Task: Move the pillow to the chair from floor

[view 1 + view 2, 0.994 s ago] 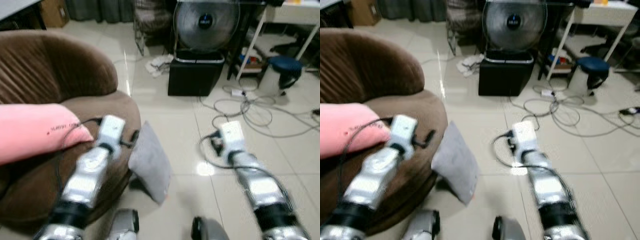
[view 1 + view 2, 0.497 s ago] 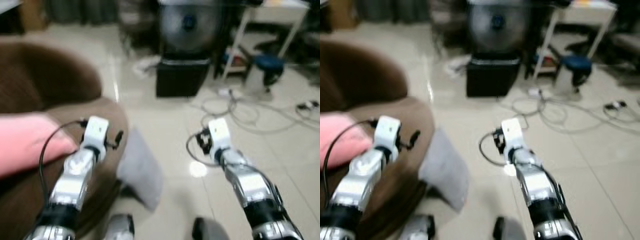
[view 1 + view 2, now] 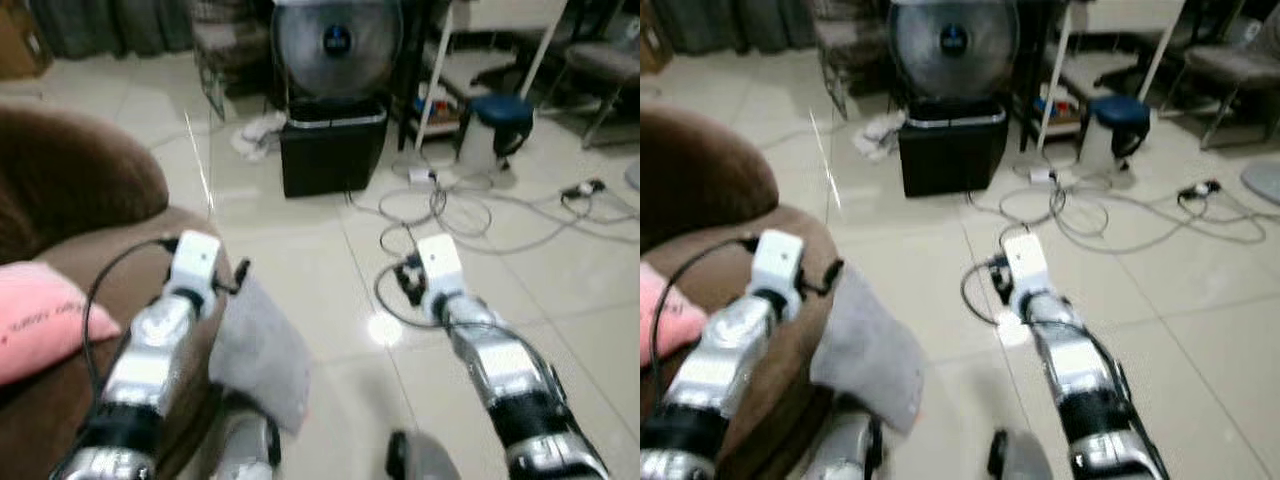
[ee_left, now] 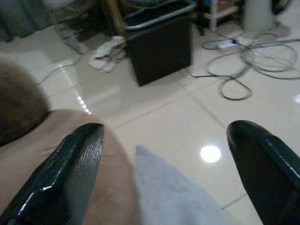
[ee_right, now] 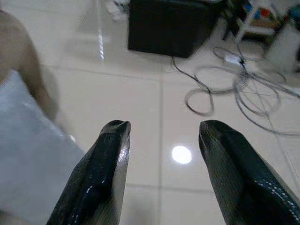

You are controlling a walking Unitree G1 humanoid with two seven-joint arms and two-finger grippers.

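Broadly, a brown chair [image 3: 75,200] is seen at the left, with a pink cushion [image 3: 35,318] lying on its seat. Pale floor tiles [image 3: 560,270] take up the right and far parts of the scene. At the far side a black box [image 3: 333,150] is set on the floor with a round fan [image 3: 337,42] behind it, and dark cables [image 3: 470,215] are looped to its right. The grey pillow [image 3: 258,352] is propped on the floor, leaning against the chair's right side. The left gripper [image 4: 164,173] is held over the chair's edge just above the pillow, released, its fingers spread wide. The right gripper [image 5: 161,164] is held above bare tiles to the right of the pillow, likewise released and grasping nothing.
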